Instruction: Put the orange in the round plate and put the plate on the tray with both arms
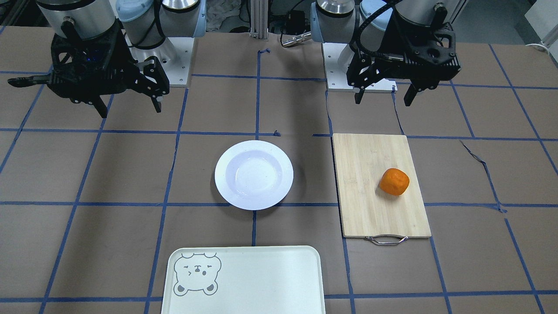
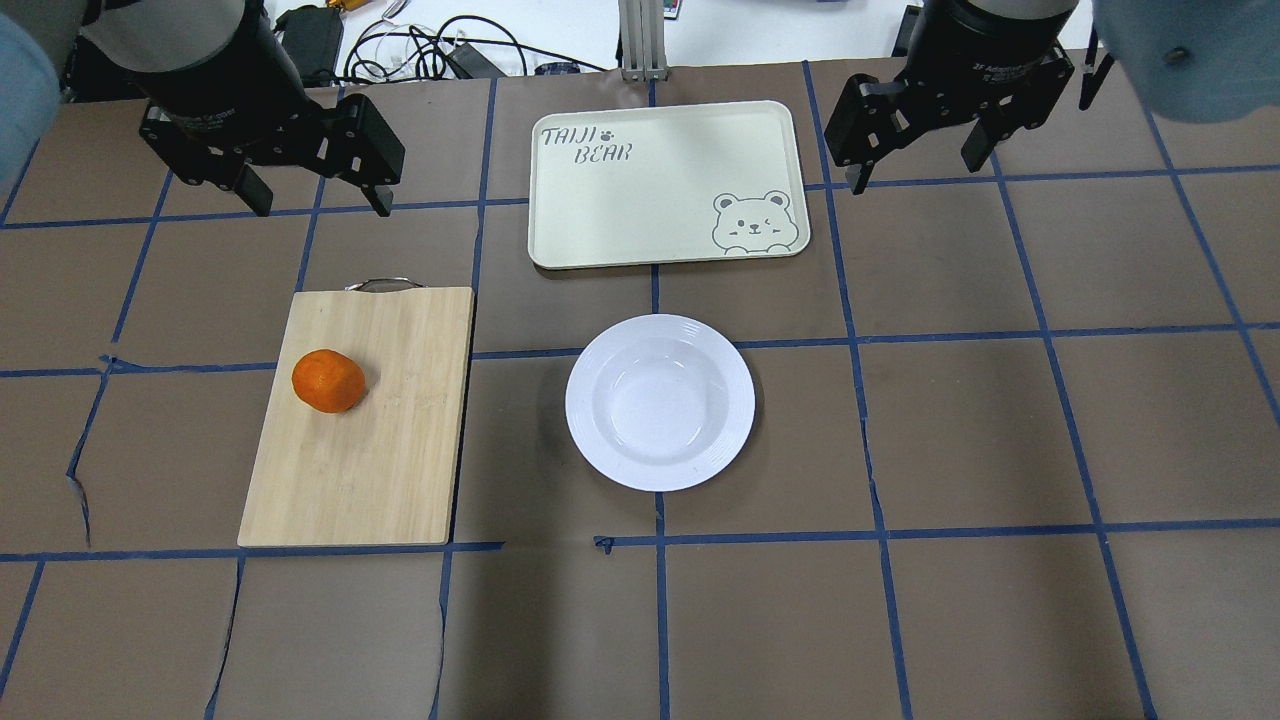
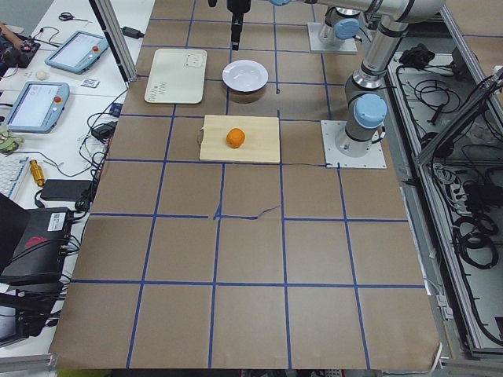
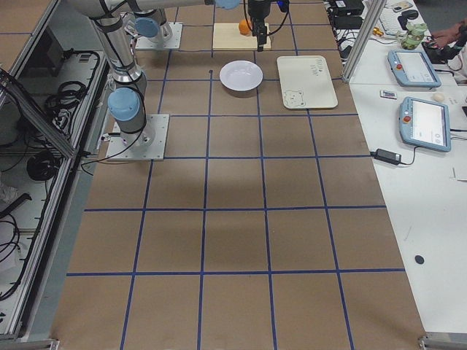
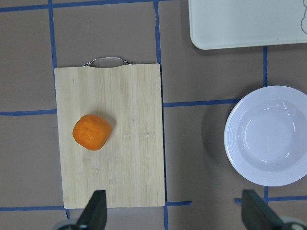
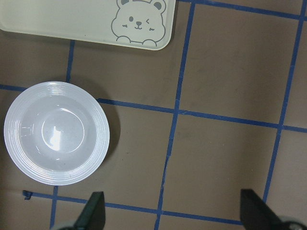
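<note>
Overall, brown blue-gridded table (image 2: 1000, 420) bears tray (image 2: 650, 205); cables (image 3: 471, 236) alongside.

Brown table (image 2: 1000, 430) crossed by blue tape lines (image 2: 660, 620); white bench (image 4: 430, 240) with tablets (image 4: 425, 124) alongside.

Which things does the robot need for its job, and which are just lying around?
Needed: orange, round plate, tray, left gripper, right gripper, both open.
Just lying about: bamboo cutting board under the orange, tablets.

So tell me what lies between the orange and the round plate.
No object: only bare cutting board and table separate the orange from the round plate, clearest in the overhead view.
</note>
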Motion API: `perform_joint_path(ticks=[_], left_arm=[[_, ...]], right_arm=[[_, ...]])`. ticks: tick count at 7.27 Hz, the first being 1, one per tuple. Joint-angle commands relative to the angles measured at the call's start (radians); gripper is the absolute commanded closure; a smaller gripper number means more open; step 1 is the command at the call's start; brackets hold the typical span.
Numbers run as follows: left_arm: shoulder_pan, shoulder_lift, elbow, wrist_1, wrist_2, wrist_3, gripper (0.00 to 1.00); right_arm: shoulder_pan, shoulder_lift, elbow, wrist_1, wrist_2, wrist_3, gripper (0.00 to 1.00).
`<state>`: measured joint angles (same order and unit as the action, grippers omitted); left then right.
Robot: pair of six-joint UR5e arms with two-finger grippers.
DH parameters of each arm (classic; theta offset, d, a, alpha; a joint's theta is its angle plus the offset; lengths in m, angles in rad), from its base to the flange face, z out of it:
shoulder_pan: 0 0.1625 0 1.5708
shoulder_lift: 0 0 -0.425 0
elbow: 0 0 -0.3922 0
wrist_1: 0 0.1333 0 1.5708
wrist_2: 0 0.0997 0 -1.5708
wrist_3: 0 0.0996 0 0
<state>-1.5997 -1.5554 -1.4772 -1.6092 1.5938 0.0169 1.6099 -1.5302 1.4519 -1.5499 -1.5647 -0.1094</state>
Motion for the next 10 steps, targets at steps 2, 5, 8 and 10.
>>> perform_joint_path(ticks=[2,5,8,10], left_arm=[[0.001,0.0,0.0,0.0,0.002,0.001,0.0],[0.001,0.0,0.001,0.0,0.0,0.001,0.0],[0.021,-0.023,-0.002,-0.005,0.008,0.044,0.0],[0.05,-0.067,-0.061,0.008,0.014,0.174,0.0]], right_arm=[[-0.007,-0.004,0.001,-0.004,0.0,0.037,0.0],[-0.007,-0.01,-0.001,-0.006,-0.002,0.036,0.0],[-0.007,-0.021,-0.001,-0.007,-0.031,0.034,0.0],[-0.005,-0.022,-0.001,-0.009,-0.029,0.036,0.0]])
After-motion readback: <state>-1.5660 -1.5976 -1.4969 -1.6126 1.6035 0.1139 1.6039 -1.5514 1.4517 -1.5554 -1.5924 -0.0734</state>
